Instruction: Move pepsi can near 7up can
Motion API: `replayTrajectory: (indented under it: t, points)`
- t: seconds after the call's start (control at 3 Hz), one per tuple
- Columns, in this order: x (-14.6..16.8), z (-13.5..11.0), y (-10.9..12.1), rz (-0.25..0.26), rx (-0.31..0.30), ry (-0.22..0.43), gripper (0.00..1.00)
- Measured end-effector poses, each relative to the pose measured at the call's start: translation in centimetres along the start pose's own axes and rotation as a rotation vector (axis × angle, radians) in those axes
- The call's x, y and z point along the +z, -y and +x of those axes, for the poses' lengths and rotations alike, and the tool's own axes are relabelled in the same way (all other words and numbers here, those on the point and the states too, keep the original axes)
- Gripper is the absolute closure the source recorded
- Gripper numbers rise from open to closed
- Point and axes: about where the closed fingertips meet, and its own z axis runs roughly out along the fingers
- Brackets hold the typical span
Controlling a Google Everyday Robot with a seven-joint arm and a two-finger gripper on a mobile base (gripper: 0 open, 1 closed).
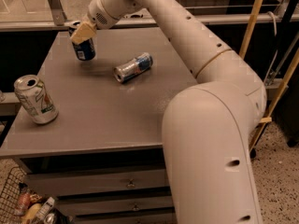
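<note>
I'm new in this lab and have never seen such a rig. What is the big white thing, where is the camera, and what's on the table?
The big white shape is a robot arm, seen by one camera looking down along it onto a grey table with drawers. At the arm's far end, top left, is its gripper, whose jaws are closed on the top of a dark blue pepsi can near the table's far edge. A slimmer silver-and-blue can lies on its side mid-table, apart from it. The pale 7up can stands upright near the left front edge; the pepsi can is meant to end up beside it.
</note>
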Motion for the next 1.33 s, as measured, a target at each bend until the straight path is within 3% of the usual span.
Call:
replayTrajectory:
  t: [0.33,0.67,1.0,1.33]
  points:
    - [-1.1,-0.8,-4.8,-0.171,-0.139,-0.015,1.0]
    - [-2.7,0.2,-9.2,-0.332,-0.214,-0.036,1.0]
    - [-4.5,1.0,-12.6,-0.442,-0.276,-0.034,1.0]
    - [-5.5,1.4,-15.0,-0.481,-0.33,-0.031,1.0]
